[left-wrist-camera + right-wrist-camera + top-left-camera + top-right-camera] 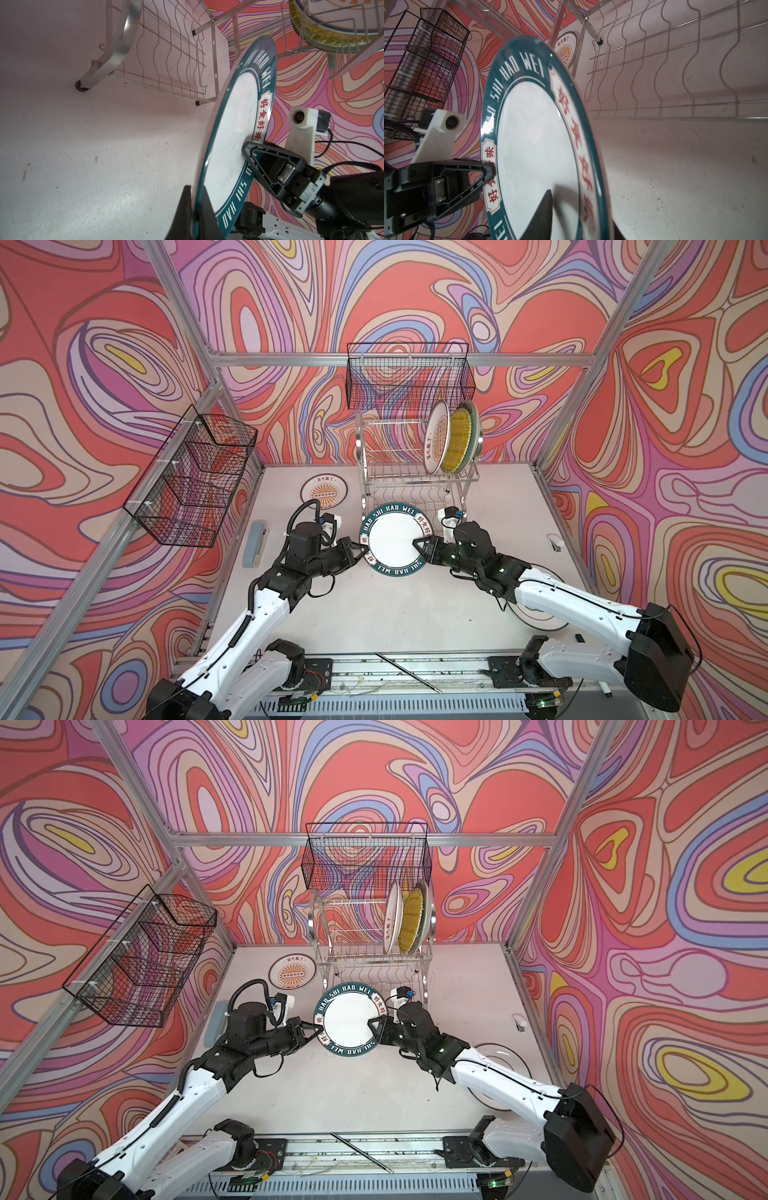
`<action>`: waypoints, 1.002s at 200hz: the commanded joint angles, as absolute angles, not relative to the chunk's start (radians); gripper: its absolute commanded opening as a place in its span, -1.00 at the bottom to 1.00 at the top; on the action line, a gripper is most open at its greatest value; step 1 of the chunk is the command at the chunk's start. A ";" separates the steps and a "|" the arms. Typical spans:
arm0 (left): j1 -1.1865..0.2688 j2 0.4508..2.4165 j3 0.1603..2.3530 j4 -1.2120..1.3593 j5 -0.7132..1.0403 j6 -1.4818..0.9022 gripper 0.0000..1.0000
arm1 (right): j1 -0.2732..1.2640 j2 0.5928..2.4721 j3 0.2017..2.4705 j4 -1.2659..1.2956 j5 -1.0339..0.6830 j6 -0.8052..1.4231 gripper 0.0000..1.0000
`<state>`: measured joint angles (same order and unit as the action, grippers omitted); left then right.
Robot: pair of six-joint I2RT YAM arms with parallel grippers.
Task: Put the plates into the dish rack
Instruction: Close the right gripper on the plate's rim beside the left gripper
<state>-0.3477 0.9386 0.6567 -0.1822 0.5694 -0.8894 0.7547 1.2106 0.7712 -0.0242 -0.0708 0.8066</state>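
Note:
The white plate with the dark-green lettered rim (pixel 392 539) (pixel 349 1021) hangs tilted in the air in front of the dish rack (pixel 415 477) (pixel 370 957). My left gripper (pixel 365 552) (pixel 196 187) is shut on its left rim. My right gripper (pixel 417 544) (pixel 581 207) straddles the right rim, one finger over the white face with a gap, the other beneath. An orange-sunburst plate (pixel 436 439), a yellow one (pixel 457 441) and a pale one (pixel 475 423) stand in the upper tier. Another sunburst plate (pixel 324 493) lies flat left of the rack. A black-ringed plate (pixel 498 1065) lies under my right arm.
Black mesh baskets hang on the back wall (pixel 409 375) above the rack and on the left wall (pixel 195 481). A grey-blue oblong object (pixel 255 543) lies at the table's left edge, a small white item (pixel 555 542) at the right edge. A thin metal rod (pixel 409 672) lies on the front rail.

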 commanded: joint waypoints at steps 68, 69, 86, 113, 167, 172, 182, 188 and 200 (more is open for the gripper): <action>-0.378 0.991 0.695 -0.135 0.586 -0.847 -1.00 | 0.765 1.180 0.776 0.030 -0.134 0.796 -0.79; -0.379 0.992 0.696 -0.134 0.586 -0.847 -1.00 | 0.765 1.180 0.776 0.030 -0.135 0.796 -0.79; -0.381 1.000 0.699 -0.132 0.585 -0.847 -1.00 | 0.765 1.173 0.775 0.029 -0.137 0.795 -0.96; -0.382 1.008 0.708 -0.141 0.578 -0.843 -1.00 | 0.765 1.165 0.774 0.017 -0.132 0.791 -1.00; -0.382 1.022 0.722 -0.173 0.560 -0.828 -0.81 | 0.764 1.154 0.806 -0.080 -0.085 0.775 -1.00; -0.382 1.023 0.723 -0.173 0.559 -0.828 -0.75 | 0.765 1.152 0.805 -0.081 -0.085 0.776 -1.00; -0.382 1.023 0.725 -0.175 0.559 -0.828 -0.63 | 0.764 1.151 0.807 -0.088 -0.085 0.770 -1.00; -0.381 1.025 0.727 -0.176 0.558 -0.828 -0.58 | 0.765 1.150 0.810 -0.094 -0.082 0.768 -1.00; -0.382 1.026 0.730 -0.183 0.554 -0.824 -0.47 | 0.764 1.151 0.817 -0.114 -0.079 0.760 -1.00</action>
<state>-0.3641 1.0248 0.6884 -0.1852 0.5545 -0.8665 0.7490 1.1568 0.7887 -0.0597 -0.0692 0.8261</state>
